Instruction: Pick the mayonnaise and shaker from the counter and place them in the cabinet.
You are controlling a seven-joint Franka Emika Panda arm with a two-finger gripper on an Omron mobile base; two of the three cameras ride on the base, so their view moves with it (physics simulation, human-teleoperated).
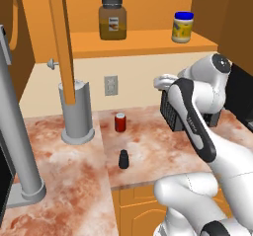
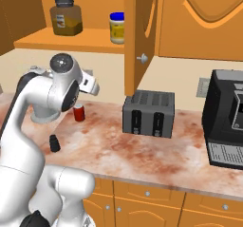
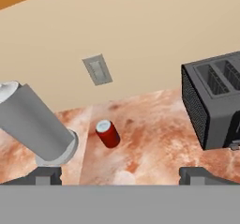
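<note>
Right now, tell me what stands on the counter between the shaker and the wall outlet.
The red can stands between the shaker and the outlet, seen in the left base view.

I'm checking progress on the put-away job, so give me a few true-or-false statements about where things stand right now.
1. The mayonnaise stands on the cabinet shelf. True.
2. The shaker is on the shelf beside the mayonnaise. False: it stands on the counter, in front of the red can.
3. The end effector is open and holds nothing. True.
4. The amber jar sits on the counter next to the toaster. False: it is on the cabinet shelf, apart from the mayonnaise.
5. The red can lies on its side. False: it stands upright on the counter.
</note>
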